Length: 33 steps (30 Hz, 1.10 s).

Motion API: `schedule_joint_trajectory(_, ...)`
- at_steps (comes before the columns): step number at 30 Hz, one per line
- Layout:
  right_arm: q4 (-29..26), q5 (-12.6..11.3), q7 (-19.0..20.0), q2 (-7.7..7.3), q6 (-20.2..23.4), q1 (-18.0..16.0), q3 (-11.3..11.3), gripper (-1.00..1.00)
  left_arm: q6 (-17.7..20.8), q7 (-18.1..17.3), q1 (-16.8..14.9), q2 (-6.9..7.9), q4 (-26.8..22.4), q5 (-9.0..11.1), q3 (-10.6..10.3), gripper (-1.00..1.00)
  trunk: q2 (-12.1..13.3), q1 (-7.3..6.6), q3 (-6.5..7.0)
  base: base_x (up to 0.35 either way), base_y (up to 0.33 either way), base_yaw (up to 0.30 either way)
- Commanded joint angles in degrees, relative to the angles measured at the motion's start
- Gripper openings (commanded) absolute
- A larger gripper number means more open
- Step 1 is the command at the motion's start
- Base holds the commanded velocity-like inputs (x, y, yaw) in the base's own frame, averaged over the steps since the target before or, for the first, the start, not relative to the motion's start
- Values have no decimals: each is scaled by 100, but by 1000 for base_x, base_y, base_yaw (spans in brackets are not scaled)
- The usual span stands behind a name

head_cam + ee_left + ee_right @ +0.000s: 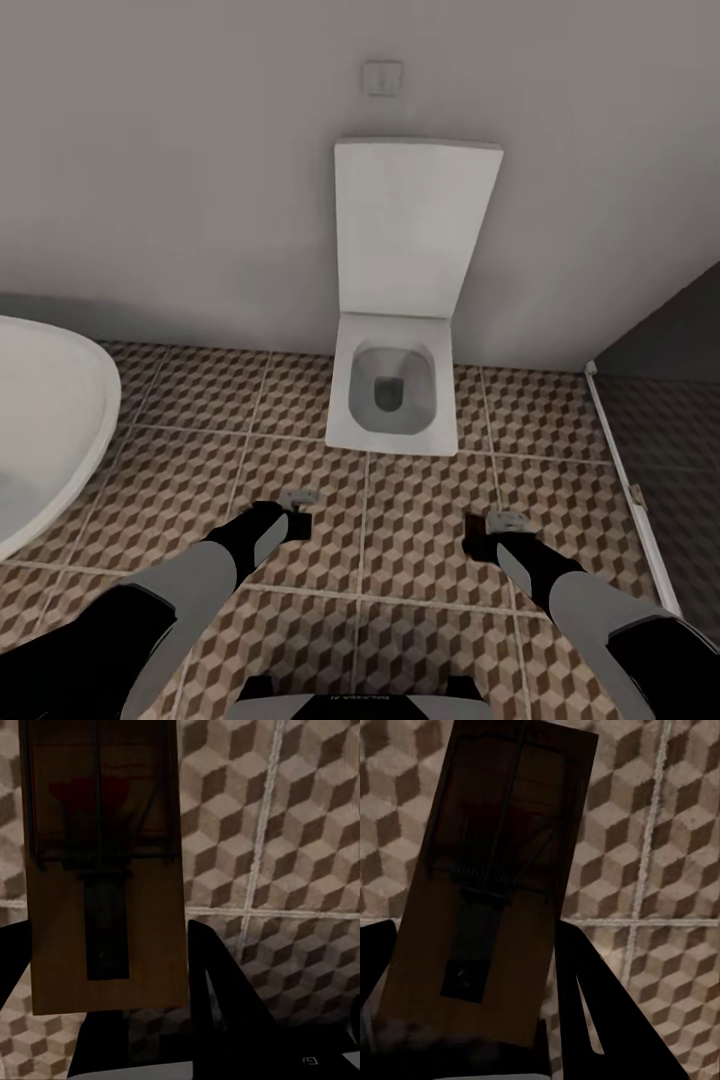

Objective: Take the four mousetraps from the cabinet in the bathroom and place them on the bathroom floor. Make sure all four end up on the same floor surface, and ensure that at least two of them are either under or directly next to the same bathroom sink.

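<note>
each claw grips a trap by its near end: left claw [297, 510] on the left trap [105, 870], right claw [500, 528] on the right trap [495, 885], both above the floor [400, 560] facing the toilet [395, 390]; light, stiff boards (springs probably snappy), long axes pointing away along the fingers

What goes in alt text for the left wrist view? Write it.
A wooden mousetrap with a dark metal spring bar and a red patch is held flat in the left tool, whose black fingers flank its near end. Below lies bathroom floor tiled in a brown and beige cube pattern with pale grout lines.
</note>
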Motion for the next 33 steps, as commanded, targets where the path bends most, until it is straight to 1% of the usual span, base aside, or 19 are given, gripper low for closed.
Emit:
schedule_joint_trajectory(1,-18,-79,-22,-4,1,0,45,-100,29,43,-1,0,-11,46,-42,-100,-43,22,-31,0,0,0)
schedule_joint_trajectory(5,-26,-72,-22,-3,-139,-2,47,-100,16,81,-2,-3,-10,46,-42,-100,-204,110,-140,0,0,0)
schedule_joint_trajectory(9,-28,-70,-27,0,-177,-3,47,-100,9,101,0,-3,-8,46,-42,-100,-364,198,-250,0,0,0)
schedule_joint_trajectory(16,-31,-62,-30,0,-205,-19,53,-100,-144,113,-2,-4,-10,46,-42,-100,-645,352,-441,0,0,0)
schedule_joint_trajectory(25,-31,-55,-31,1,-430,-52,54,-100,-242,114,-2,-3,-54,50,-37,-100,-1006,549,-688,0,0,0)
schedule_joint_trajectory(33,-32,-52,-31,2,-520,-55,54,-100,-551,115,-2,0,-67,54,-36,-100,-1327,725,-907,0,0,0)
